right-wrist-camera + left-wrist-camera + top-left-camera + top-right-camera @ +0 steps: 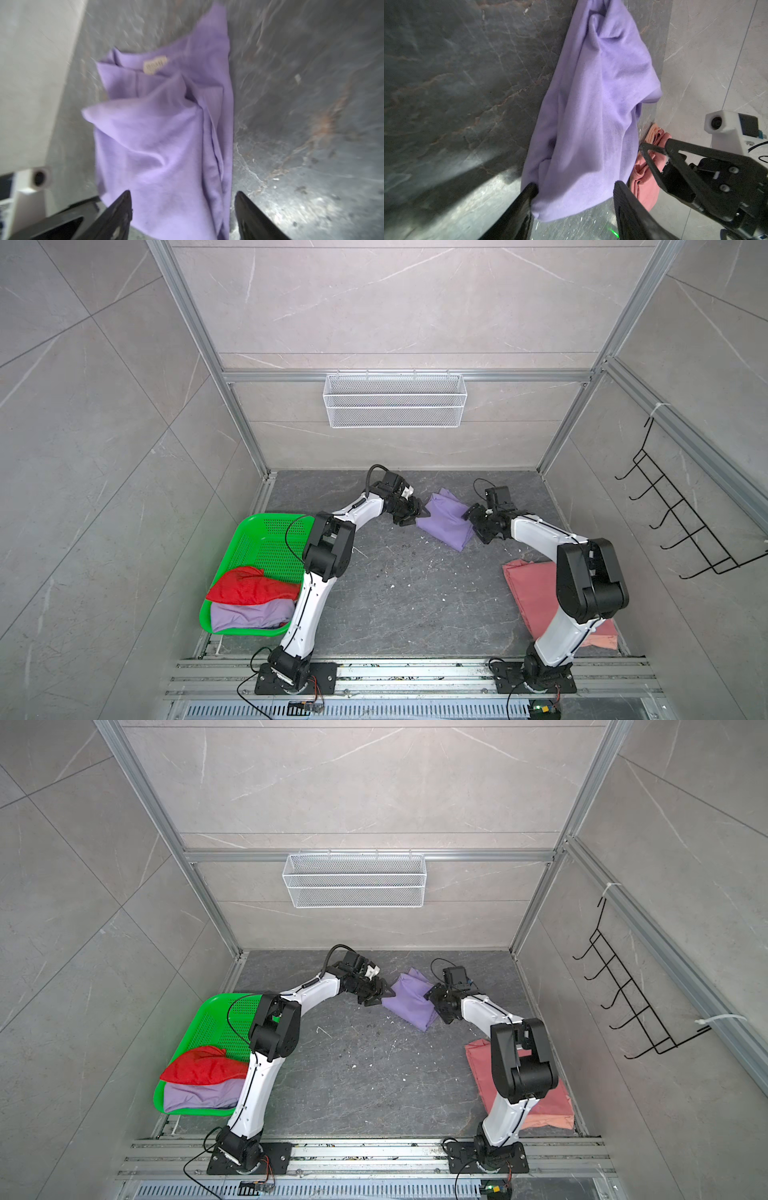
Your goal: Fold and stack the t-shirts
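Flanking a crumpled lavender t-shirt [446,518] on the dark table [395,576], left hand [415,513] spread wide, right hand [473,523] spread wide

Lavender shirt [446,518] rumpled centre-back; salmon shirt [528,593] flat right; red shirt [249,587] atop second lavender [249,614].

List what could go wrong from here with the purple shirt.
1. The purple shirt lies bunched, its layers loose; the open left gripper and right gripper flank it, and closing could catch only a top layer and undo the fold.
2. The pink shirt lies under the right arm; a low swing might drag it.
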You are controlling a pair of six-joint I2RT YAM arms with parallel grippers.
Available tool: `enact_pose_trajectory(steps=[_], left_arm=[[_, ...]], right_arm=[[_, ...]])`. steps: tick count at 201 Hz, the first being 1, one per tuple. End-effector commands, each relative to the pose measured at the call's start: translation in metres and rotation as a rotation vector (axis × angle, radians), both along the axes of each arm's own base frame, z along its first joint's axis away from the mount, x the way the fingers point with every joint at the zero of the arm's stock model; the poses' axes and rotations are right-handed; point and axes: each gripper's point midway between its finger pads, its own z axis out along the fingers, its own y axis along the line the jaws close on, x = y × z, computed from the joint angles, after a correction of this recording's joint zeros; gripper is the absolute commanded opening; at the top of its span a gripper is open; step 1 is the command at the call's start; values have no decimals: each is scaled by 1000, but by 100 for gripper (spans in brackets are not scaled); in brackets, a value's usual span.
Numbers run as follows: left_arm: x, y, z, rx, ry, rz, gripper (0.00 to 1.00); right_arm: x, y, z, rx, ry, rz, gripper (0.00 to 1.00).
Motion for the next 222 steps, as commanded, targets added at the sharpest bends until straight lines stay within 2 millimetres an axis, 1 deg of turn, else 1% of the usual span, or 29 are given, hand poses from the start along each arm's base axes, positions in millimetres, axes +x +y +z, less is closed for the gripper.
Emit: enact_pose_trajectory(steps=[1,6,15,31,37,38,40,53,57,58,61,72,81,95,114,119,126,134,142,148,155,156,167,176,183,200,215,222], left_arm=[[0,-1,-10,29,2,-8,49],[-1,-1,-12,32,6,-8,44],[-4,0,-14,39,11,-8,30],[-14,0,-16,50,16,-13,15],[-18,1,-15,52,19,-13,11],[-18,0,-11,48,12,-14,10],[-20,0,-11,47,12,-14,9],[-34,0,-7,22,37,-21,2],[-39,0,-9,13,50,-23,2],[-40,0,-3,5,43,-23,2],[-43,1,2,-6,47,-23,2],[-60,5,6,-15,72,-26,0],[-78,11,8,-10,92,-31,0],[-107,24,9,24,135,-22,0],[-151,42,9,61,220,-5,1],[-163,44,11,64,235,-7,3],[-178,48,12,78,255,-9,11],[-190,54,15,100,255,-3,21],[-197,60,19,123,239,7,30],[-199,66,24,141,220,21,36],[-201,73,28,167,202,37,40],[-200,74,32,163,191,40,41],[-194,84,42,201,132,64,48],[-189,90,51,225,92,72,51],[-184,94,56,242,66,78,51],[-170,102,60,289,15,89,52],[-155,105,59,306,-17,110,52],[-149,106,57,304,-22,122,52]], right_arm=[[-7,16,-22,-9,54,98,75],[-6,19,-23,-6,56,111,73],[-5,23,-27,-3,57,137,71],[-4,32,-30,1,50,194,66],[-4,37,-31,7,44,223,65],[-4,37,-31,8,43,226,65],[-4,39,-31,12,41,236,64],[-7,50,-34,33,40,295,61],[-9,53,-35,40,40,314,60],[-9,54,-35,41,41,318,60],[-10,57,-36,47,41,333,59],[-18,67,-37,64,44,382,57],[-26,76,-37,74,47,428,56],[-45,89,-38,80,60,498,55],[-75,95,-37,86,80,552,53],[-83,95,-37,89,87,558,54],[-93,93,-37,91,94,558,56],[-103,90,-35,93,95,556,58],[-110,86,-30,87,88,555,60],[-113,83,-26,77,81,551,63],[-115,82,-18,69,63,555,65],[-114,81,-17,68,59,556,65],[-112,80,-3,48,25,560,67],[-107,81,8,41,-9,572,69],[-102,81,18,26,-36,580,69],[-86,77,33,-38,-83,574,69],[-70,75,42,-83,-123,577,69],[-64,76,41,-95,-121,585,69]])
